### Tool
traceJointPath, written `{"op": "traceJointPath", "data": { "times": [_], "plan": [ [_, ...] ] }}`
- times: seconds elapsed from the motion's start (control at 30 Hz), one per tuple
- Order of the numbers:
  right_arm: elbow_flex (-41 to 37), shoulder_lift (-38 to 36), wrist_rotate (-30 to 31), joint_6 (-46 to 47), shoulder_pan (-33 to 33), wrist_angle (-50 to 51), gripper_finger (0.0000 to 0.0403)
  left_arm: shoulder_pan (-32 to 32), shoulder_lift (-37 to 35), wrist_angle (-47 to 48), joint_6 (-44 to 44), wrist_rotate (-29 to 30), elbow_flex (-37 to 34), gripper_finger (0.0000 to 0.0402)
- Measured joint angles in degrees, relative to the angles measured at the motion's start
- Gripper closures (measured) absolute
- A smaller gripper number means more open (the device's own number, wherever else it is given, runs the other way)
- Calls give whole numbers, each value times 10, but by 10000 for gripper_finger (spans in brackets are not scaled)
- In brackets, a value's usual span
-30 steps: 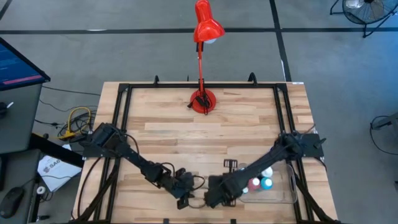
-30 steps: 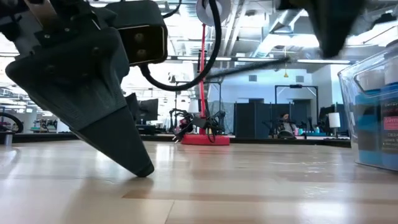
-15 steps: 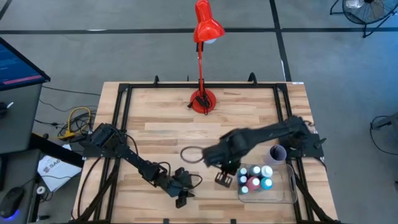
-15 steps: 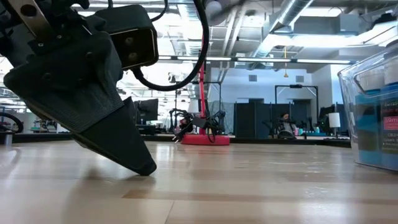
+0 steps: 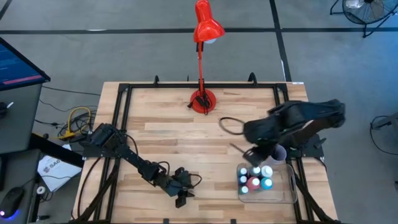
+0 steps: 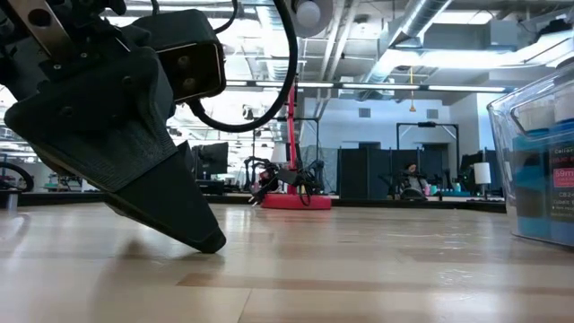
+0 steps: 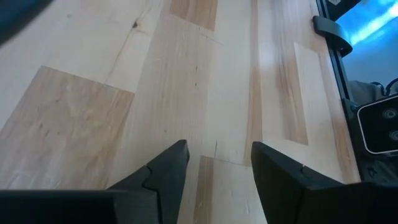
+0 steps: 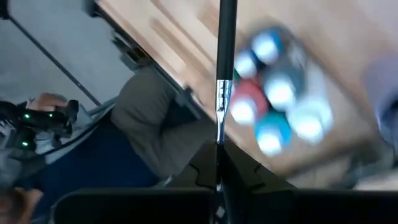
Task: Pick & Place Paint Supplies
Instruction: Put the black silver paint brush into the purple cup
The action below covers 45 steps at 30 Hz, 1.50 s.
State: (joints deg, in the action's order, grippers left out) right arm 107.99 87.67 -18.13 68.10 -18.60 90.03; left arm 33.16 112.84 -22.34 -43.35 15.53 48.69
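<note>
From above, the right pincer (image 5: 252, 151) hangs just beside the lilac cup (image 5: 278, 153), clamped on a thin paintbrush (image 5: 239, 148); a second ago it was low at the tabletop's (image 5: 168, 118) near edge beside the left arm, so the brush looks picked and on its way — likely to the cup. The paint bottles (image 5: 255, 177) stand in the clear tray (image 5: 289, 190) next to the cup. Low view: the left pincer (image 6: 202, 235) touches the wood, barely moved. Left wrist: its fingers (image 7: 168, 171) stand partly apart, empty. Right wrist: the brush juts out over the bottles.
</note>
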Motion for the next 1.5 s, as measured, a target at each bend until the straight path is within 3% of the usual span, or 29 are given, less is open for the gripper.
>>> {"op": "traceJointPath", "data": {
  "times": [0.23,0.4,0.67,1.0,1.5],
  "plan": [
    [-182,-165,-92,167,-12,1,403,0,0,-6,9,0,0,238],
    [-260,-278,-107,292,-38,0,403,1,0,-12,24,0,0,238],
    [-382,-389,-167,475,-107,0,403,3,1,-14,33,6,0,238],
    [-424,-412,-168,461,-103,0,403,3,1,-17,38,10,0,238],
    [-424,-335,-191,293,-8,-1,403,2,1,-20,41,16,0,238]
  ]
}}
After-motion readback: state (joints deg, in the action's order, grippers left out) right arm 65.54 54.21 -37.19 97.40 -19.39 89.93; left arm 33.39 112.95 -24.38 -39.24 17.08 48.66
